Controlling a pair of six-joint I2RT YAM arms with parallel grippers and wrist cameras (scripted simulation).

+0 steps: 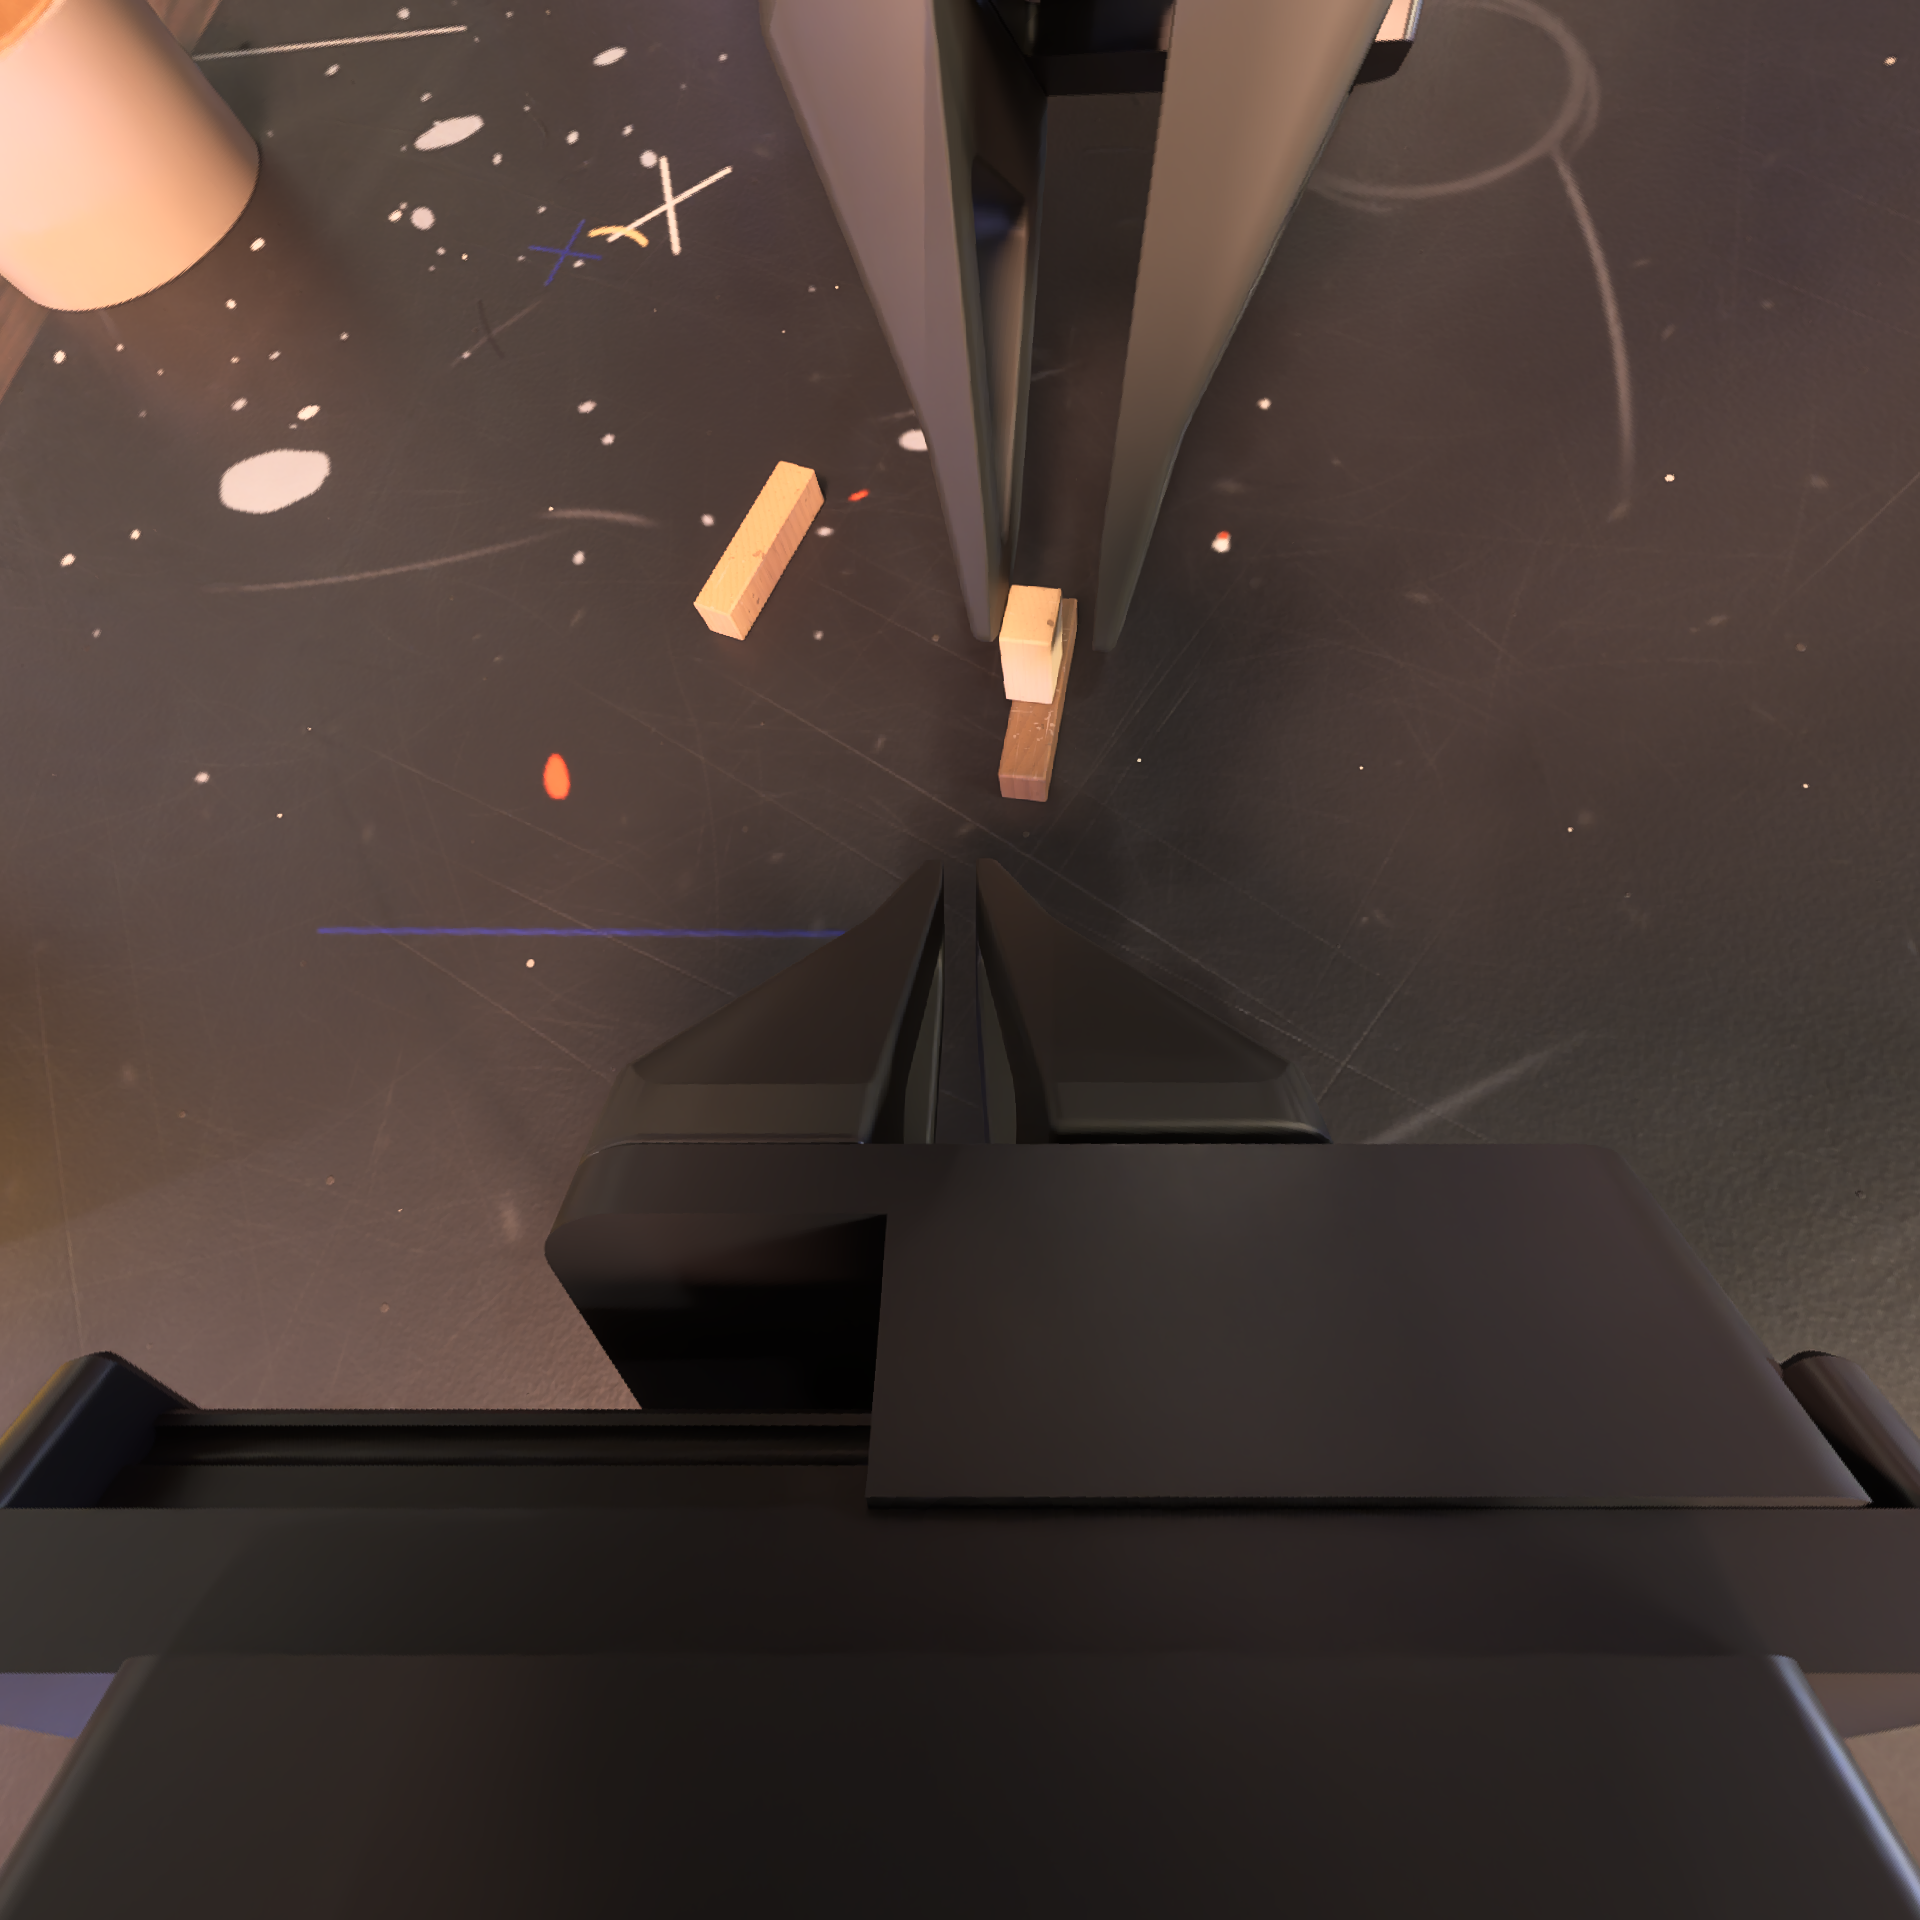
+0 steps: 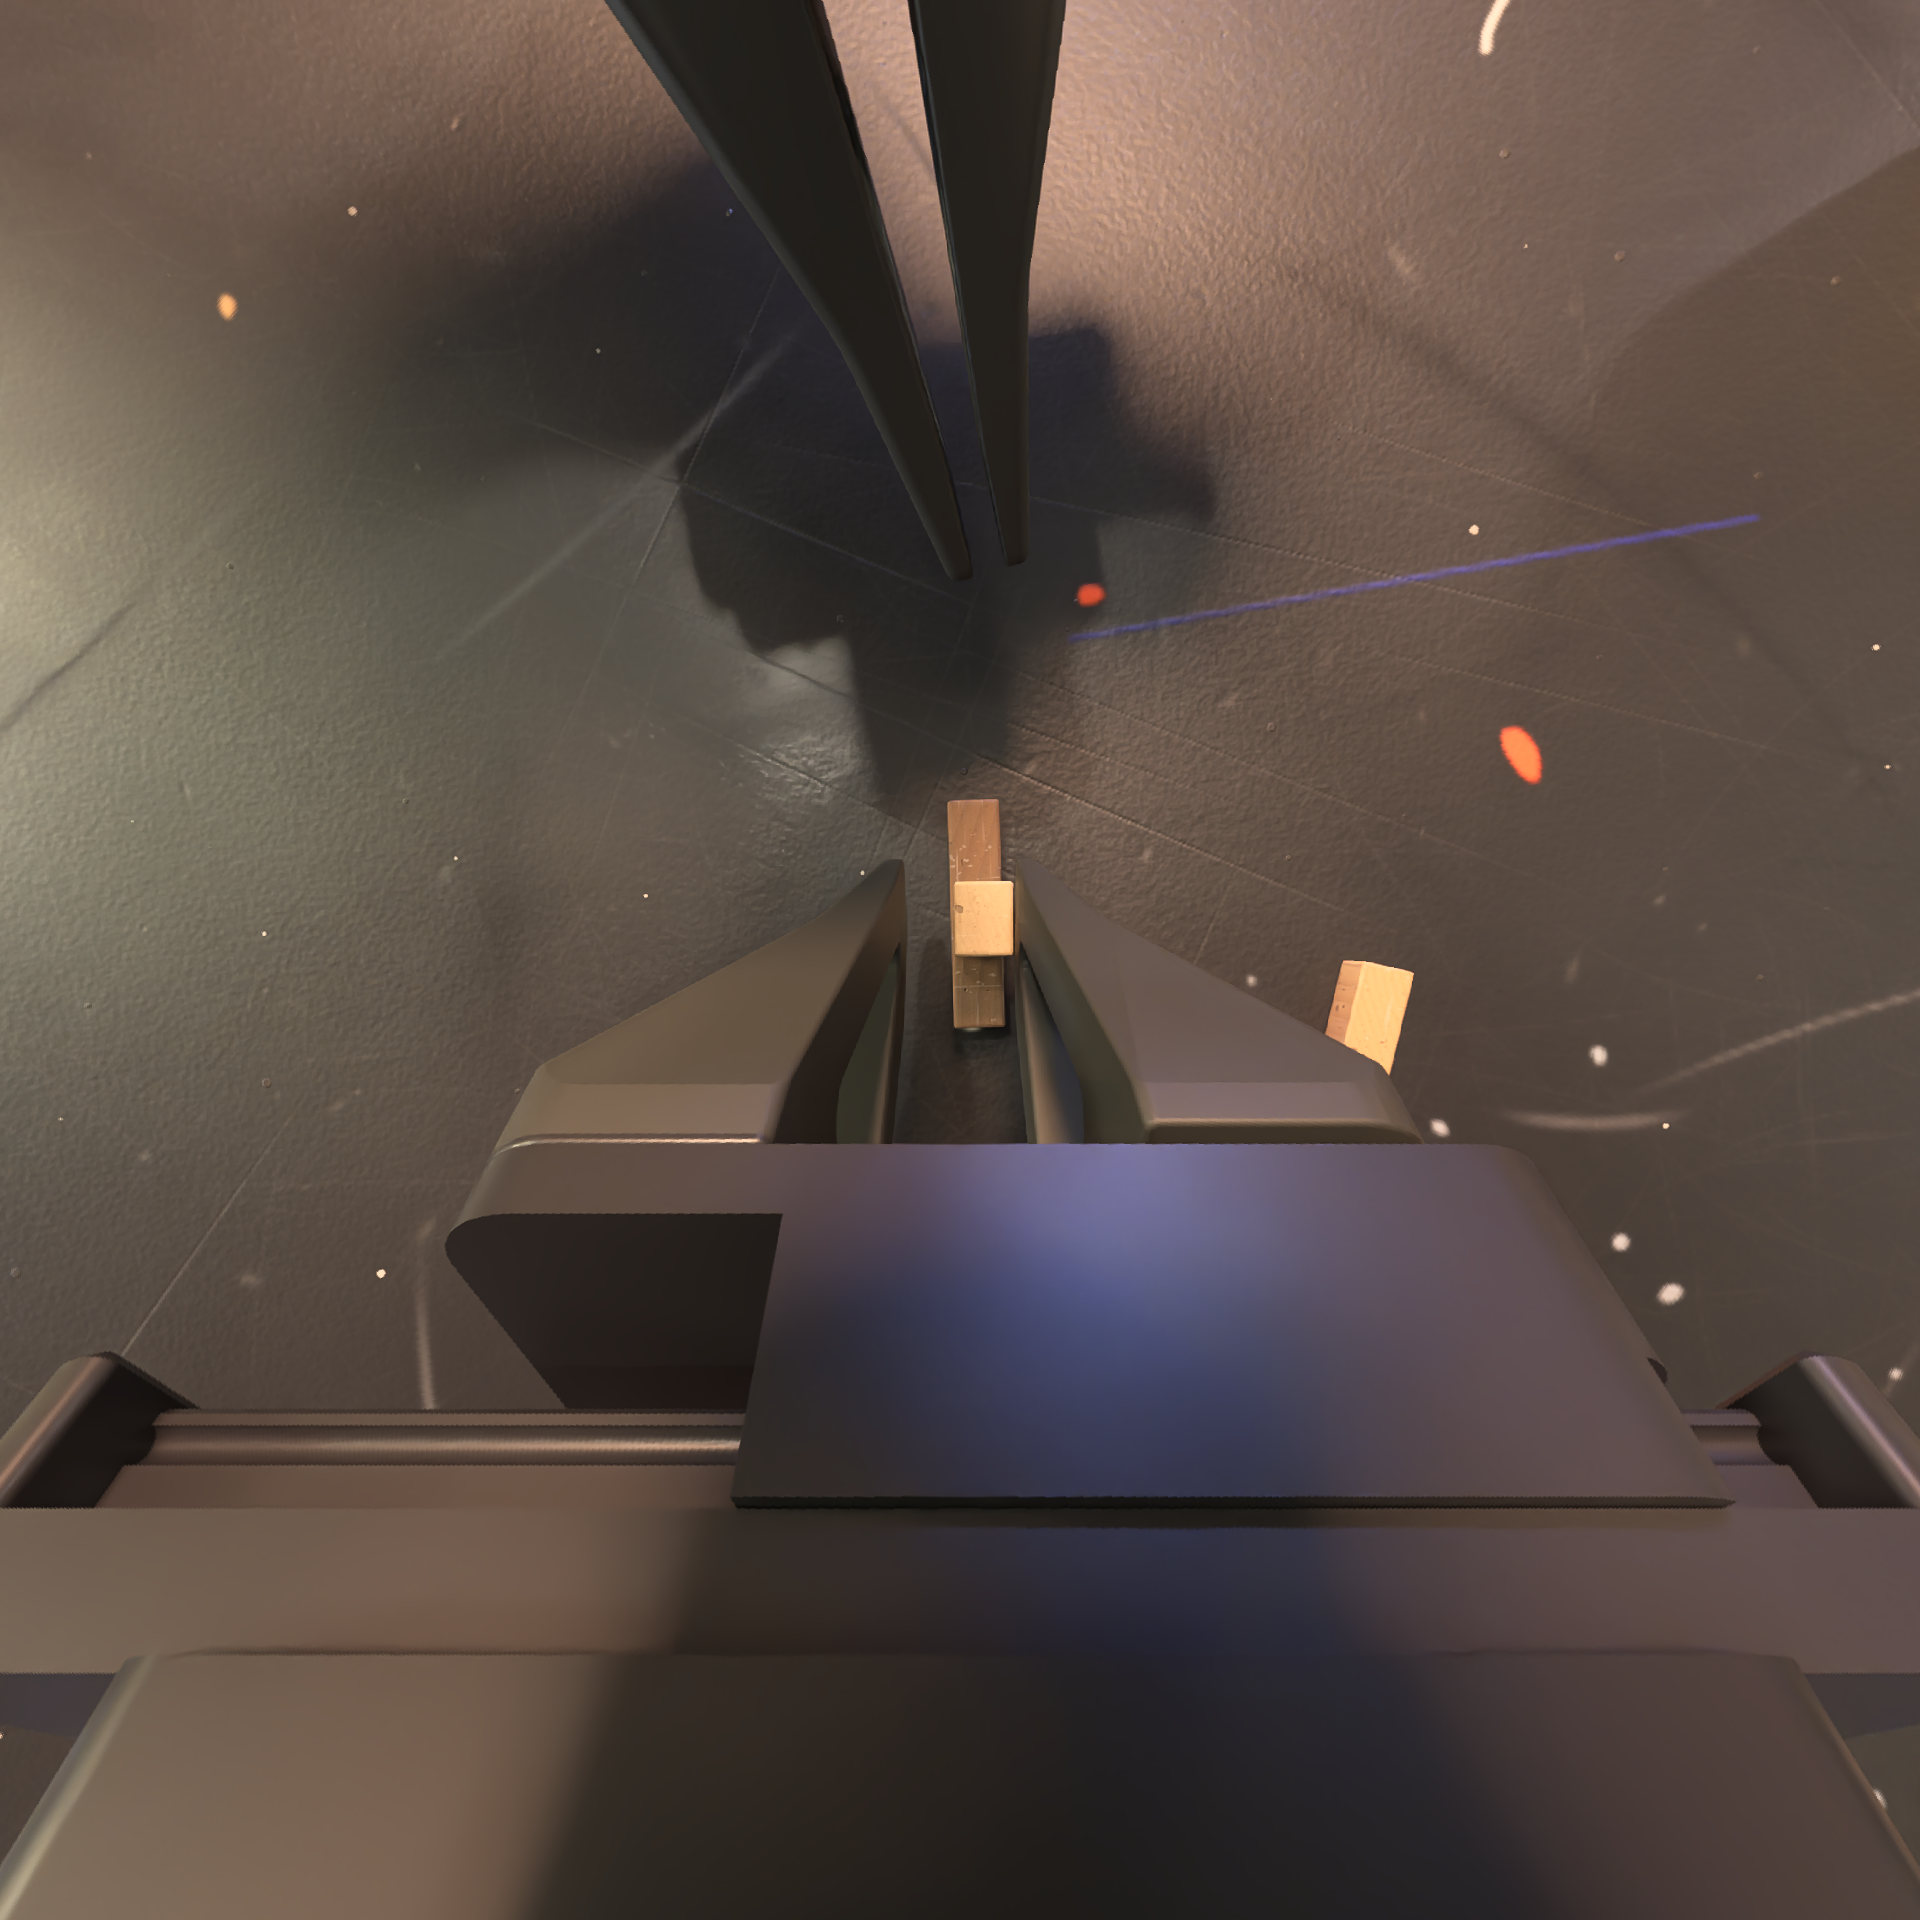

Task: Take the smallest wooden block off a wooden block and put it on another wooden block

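Centrally, right wrist view: smallest wooden block point(image 2: 983, 917), pale cube, resting across a darker brown wooden block point(image 2: 978, 914) lying flat on the dark speckled table point(image 2: 312, 831). Right gripper point(image 2: 961, 871) parted, fingers either side of the cube, right finger just beside it, left finger apart; contact not discernible. Farther right: long pale wooden block point(image 2: 1371, 1013), flat on the table, well apart. Farther still: left gripper point(image 2: 987, 569), fingers nearly together, holding nothing. Left wrist view: same cube point(image 1: 1031, 641) atop brown block point(image 1: 1029, 753); pale cylinder point(image 1: 104, 156) at far corner.
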